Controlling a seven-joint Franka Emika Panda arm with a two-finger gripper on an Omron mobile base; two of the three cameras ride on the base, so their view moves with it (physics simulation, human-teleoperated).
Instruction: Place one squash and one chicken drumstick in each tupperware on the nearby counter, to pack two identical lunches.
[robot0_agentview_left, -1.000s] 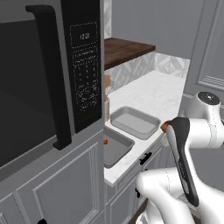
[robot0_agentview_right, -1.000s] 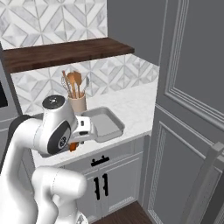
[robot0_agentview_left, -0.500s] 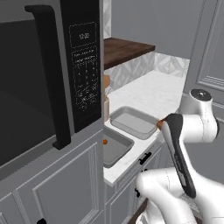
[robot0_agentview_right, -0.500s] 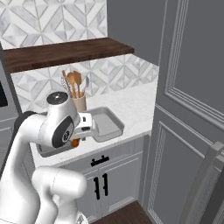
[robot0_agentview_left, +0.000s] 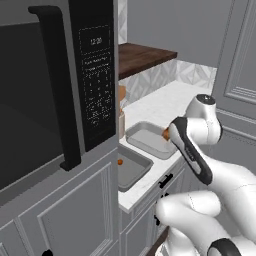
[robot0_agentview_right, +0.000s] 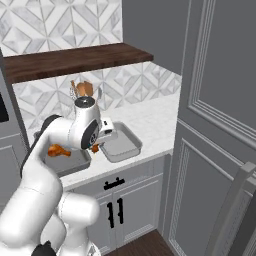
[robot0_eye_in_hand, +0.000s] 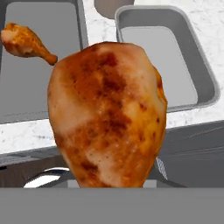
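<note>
White marble counter (robot0_agentview_right: 150, 120), two grey tupperwares, gripper (robot0_eye_in_hand: 114, 181) clamped around drumstick (robot0_eye_in_hand: 107, 111), another drumstick (robot0_eye_in_hand: 25, 41) in left tupperware (robot0_eye_in_hand: 39, 94).

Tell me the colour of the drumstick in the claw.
Golden brown with darker roasted patches, best seen on the drumstick in the hand view.

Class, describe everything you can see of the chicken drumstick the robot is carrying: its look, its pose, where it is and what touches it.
The carried drumstick is roasted, golden-brown with darker seared patches and a paler underside, plump and rounded. In the hand view its thick end points up, its lower end hidden at the tool. It hangs above the counter edge, near the tupperware that holds nothing. A second drumstick lies in the other tupperware.
</note>
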